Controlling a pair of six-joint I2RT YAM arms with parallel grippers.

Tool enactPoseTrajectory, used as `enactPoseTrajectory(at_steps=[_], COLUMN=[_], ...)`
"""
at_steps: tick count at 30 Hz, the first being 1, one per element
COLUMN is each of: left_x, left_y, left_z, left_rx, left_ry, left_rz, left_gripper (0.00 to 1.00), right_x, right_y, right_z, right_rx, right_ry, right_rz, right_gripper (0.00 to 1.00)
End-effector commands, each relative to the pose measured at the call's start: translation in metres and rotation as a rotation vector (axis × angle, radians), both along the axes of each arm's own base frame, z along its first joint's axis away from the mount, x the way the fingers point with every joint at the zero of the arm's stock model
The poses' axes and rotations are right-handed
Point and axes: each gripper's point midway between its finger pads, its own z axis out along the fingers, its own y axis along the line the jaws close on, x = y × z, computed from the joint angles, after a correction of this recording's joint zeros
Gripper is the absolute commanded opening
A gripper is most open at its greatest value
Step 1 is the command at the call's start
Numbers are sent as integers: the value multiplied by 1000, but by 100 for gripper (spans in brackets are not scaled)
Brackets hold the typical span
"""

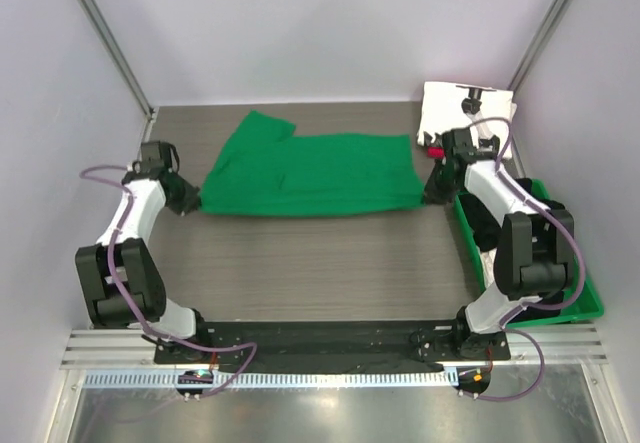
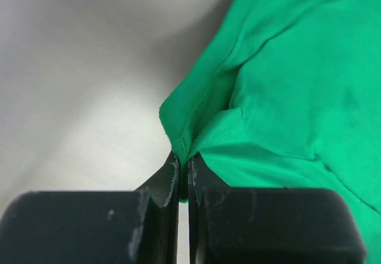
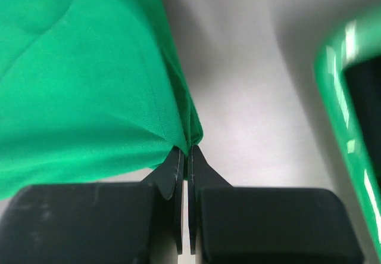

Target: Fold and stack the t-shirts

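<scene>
A bright green t-shirt [image 1: 310,173] lies spread across the far half of the table, one sleeve pointing to the back left. My left gripper [image 1: 192,203] is shut on its near left corner; the pinched hem shows in the left wrist view [image 2: 181,142]. My right gripper [image 1: 432,195] is shut on its near right corner, seen in the right wrist view [image 3: 189,134]. A white t-shirt with black print [image 1: 465,108] lies folded at the back right, with a bit of red cloth [image 1: 434,151] at its near edge. Dark cloth [image 1: 490,225] lies in the bin.
A rigid green plastic bin [image 1: 590,303] stands along the right edge of the table, close to the right arm; its rim shows in the right wrist view [image 3: 348,127]. White walls enclose the table on three sides.
</scene>
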Motion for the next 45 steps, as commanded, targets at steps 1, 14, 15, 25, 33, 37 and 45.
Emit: enactPoseTrajectory(at_steps=[1,14,15,25,33,37,45], left_x=[-46,-112,-108,41,191,236,288], left_y=[9,11,12,8,-7,-16,-74], left_z=[-28,-3,8,87,65,38,-11], left_rx=[-4,-59,-48,42,55,26,6], left_ry=[106,-21,-60,-343,-386,-380,-383], left_rz=[61,200,186,-117,-284,-317,-475], left_gripper=[1,86,86,92,86,84,84], right_x=[-42,-115,-113,-117,-141,-133,-127], right_y=[-7,5,8,110,113,111,116], right_z=[-21,-22,-14,16,52,38,23], right_rx=[-7,113,122,386,598,561,554], right_ry=[55,-19,-45,-444,-770,-707,-640], right_rz=[-16,-108,-103,182,209,172,165], right_gripper=[1,77,77,77,81,79,79])
